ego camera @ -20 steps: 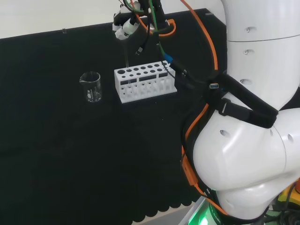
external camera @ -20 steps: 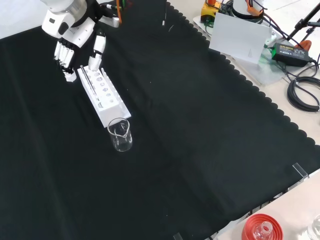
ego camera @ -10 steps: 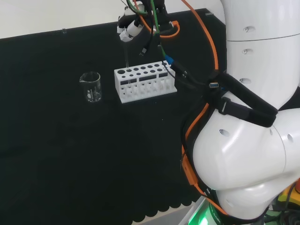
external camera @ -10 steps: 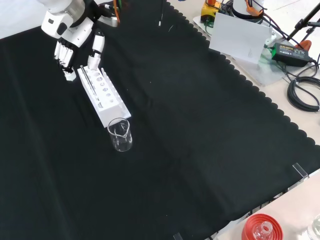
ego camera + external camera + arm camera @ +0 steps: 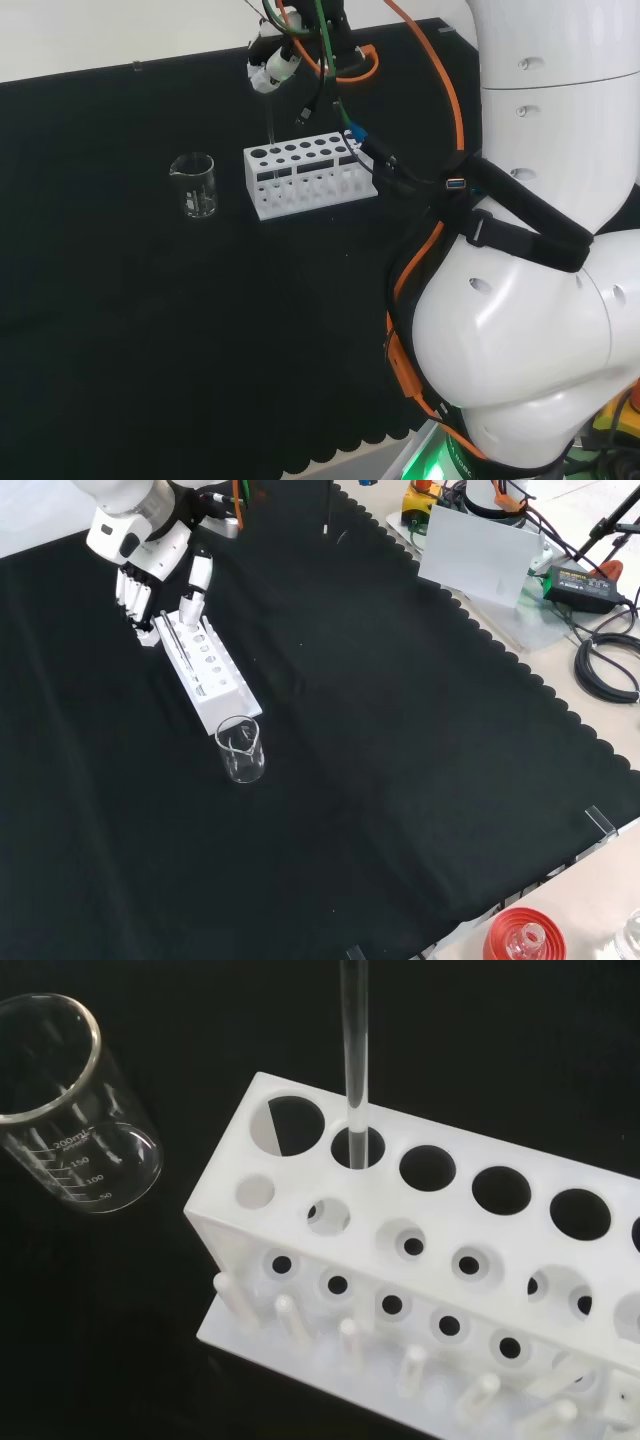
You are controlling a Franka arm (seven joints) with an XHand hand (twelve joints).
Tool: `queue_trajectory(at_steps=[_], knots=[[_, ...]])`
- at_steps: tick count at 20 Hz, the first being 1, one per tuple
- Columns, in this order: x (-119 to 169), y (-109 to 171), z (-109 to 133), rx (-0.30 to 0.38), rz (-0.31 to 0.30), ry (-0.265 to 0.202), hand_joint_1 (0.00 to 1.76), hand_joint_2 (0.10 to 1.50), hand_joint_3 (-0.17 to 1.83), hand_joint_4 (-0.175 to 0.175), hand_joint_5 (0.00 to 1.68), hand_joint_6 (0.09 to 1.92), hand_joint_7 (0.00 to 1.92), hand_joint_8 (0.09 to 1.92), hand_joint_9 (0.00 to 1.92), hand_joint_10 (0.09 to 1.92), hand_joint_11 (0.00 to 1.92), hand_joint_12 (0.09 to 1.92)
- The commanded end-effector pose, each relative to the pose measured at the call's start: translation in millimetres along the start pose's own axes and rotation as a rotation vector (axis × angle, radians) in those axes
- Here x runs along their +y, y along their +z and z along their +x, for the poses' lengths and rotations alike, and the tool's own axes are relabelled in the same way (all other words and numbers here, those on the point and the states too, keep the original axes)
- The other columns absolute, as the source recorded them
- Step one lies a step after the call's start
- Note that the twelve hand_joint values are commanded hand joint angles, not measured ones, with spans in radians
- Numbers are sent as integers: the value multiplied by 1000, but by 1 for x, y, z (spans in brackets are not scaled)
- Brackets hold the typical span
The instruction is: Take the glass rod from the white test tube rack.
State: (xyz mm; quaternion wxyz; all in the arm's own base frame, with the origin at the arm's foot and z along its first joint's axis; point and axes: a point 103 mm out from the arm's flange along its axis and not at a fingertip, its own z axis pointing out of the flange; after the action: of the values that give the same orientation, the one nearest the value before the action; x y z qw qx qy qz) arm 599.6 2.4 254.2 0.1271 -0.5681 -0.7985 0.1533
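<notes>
Black cloth bench: my black-and-white robot hand (image 5: 150, 575) hangs with partly curled fingers, holding nothing, beside the clear glass rod (image 5: 354, 1055) standing in the white test tube rack (image 5: 440, 1290); I fear a sideways knock toppling both.

A bench covered with black cloth (image 5: 400, 740) carries the ware. A white test tube rack (image 5: 205, 670) stands on the cloth toward its far left part in the front view, well away from the scalloped edge. A clear glass beaker (image 5: 241, 750) stands upright on the cloth just beside the rack's near end. In the head view the beaker (image 5: 194, 185) stands left of the rack (image 5: 308, 179), apart from it.
</notes>
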Motion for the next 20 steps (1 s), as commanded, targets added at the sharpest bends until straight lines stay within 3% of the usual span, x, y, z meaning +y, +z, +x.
queue_trajectory(at_steps=[1,13,20], knots=[[2,-2,0,-29,-20,-1,720,1224,-175,-131,513,825,469,857,689,844,652,1323],[4,-4,-1,-41,-81,-6,865,1228,-175,-173,719,887,654,820,941,727,962,1201],[14,0,11,-65,-62,-15,923,1224,-175,-175,780,882,707,806,1013,685,1039,1171]])
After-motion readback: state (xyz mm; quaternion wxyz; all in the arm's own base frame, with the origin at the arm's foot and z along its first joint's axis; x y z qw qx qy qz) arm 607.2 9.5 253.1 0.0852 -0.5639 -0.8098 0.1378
